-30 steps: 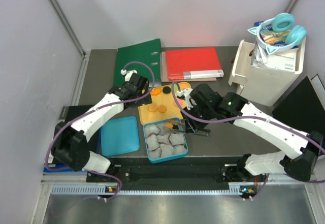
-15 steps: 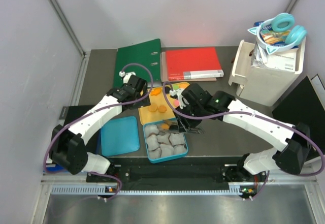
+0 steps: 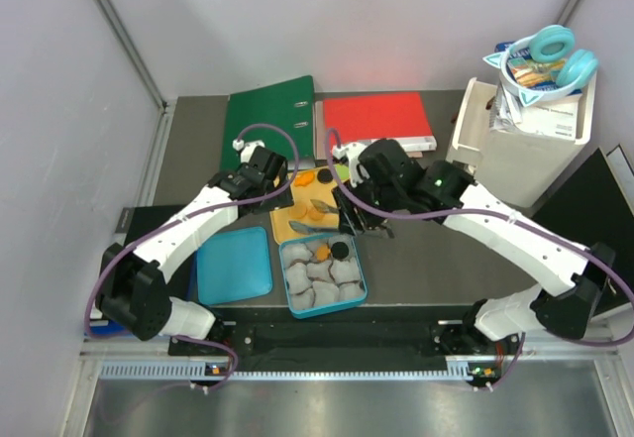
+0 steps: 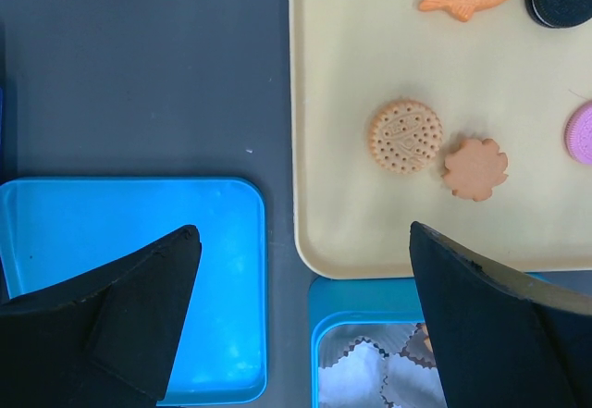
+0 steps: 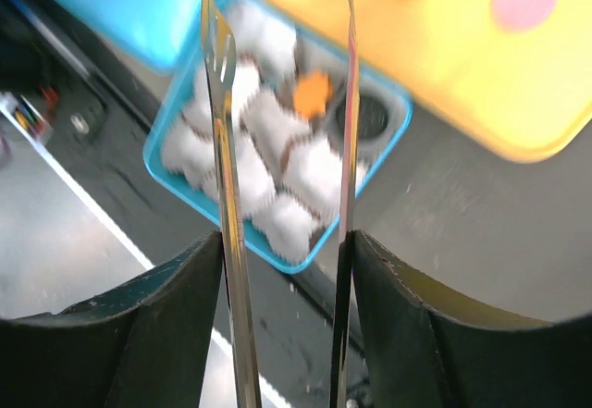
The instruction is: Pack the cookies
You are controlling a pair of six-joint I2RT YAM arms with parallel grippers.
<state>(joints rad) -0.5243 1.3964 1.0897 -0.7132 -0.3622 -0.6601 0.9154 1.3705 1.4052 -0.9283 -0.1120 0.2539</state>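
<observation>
- Two packed: orange cookie [image 5: 313,93] and black cookie [image 5: 365,117] lie in the blue box [image 5: 176,179].
- Clamped in the right gripper [image 5: 287,241], tongs [image 5: 217,75] seem empty, though blurred; left gripper [image 4: 302,230] gapes wide, empty.
- Step: fetching another. Next calls for nipping the round cookie [image 4: 405,137] off the yellow tray [image 4: 351,223].

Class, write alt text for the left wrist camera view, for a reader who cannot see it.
The left gripper, open and empty, hovers over a cream tray of cookies: three orange, one black, one pink. A blue lid lies lower left; a blue box of paper cups shows at the bottom edge.
</observation>
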